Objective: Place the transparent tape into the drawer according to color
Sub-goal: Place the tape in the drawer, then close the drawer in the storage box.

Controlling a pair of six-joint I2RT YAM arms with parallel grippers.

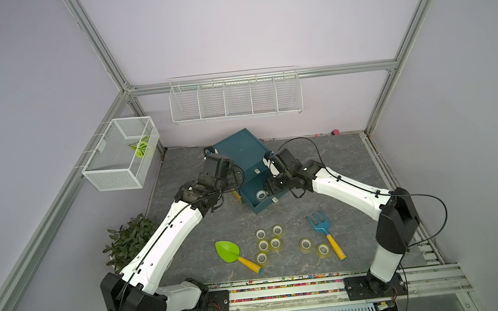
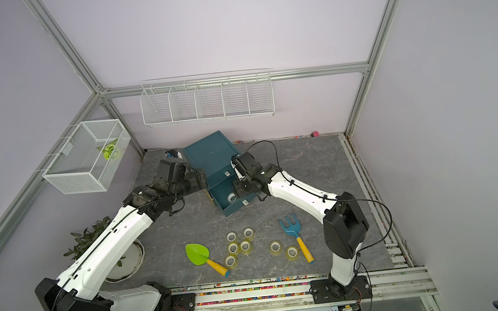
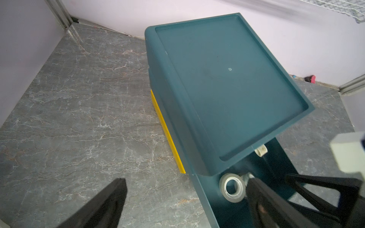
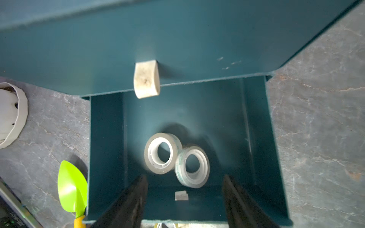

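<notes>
Two clear rolls (image 4: 150, 157) are lodged in the drawer (image 4: 106, 138); seven yellowish rolls (image 1: 280, 243) are left out; right gripper (image 4: 184, 178) is spread, empty.

Both arms reach forward from their bases and lean toward each other, elbows out to the sides. The left arm (image 1: 163, 240) ends in the left wrist (image 1: 216, 168), tipped downward; the left gripper (image 3: 187, 183) has its 2 jaws spread wide. The right arm (image 1: 346, 187) angles inward, the right wrist (image 1: 289, 174) held low; the right gripper (image 4: 184, 183) points down, 2 jaws apart, gripping nothing.
</notes>
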